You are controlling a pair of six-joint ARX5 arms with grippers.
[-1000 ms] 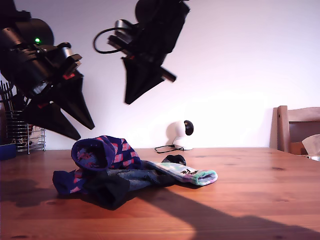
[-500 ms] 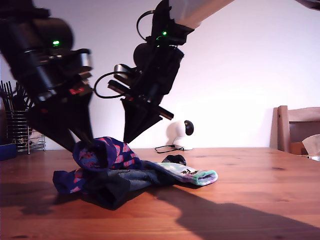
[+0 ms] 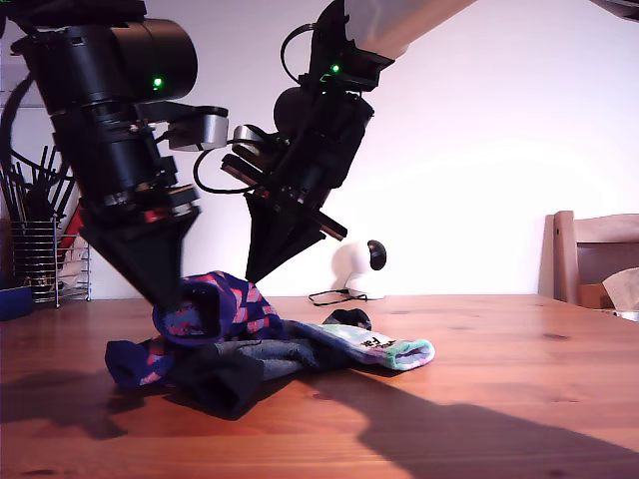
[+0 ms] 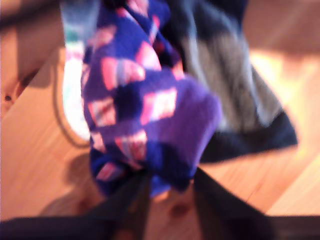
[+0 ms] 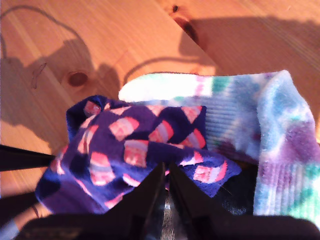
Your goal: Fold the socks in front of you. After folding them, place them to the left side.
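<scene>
in the exterior view the socks [image 3: 250, 344] lie heaped on the wooden surface [image 3: 499, 399] toward the exterior view's left, the pile's long axis running across the view, the pastel sock [image 3: 384, 349] pointing to the exterior view's right. my first gripper [image 3: 170, 294] presses into the raised navy-purple sock [image 3: 215, 309], likely to lift it clear for folding. in the first wrist view, blurred, its jaws stand narrowly apart around that sock's bunched end. in the second wrist view my second gripper [image 5: 166, 172] hovers over the navy-purple sock, jaws nearly together and empty, probably waiting to take another part.
</scene>
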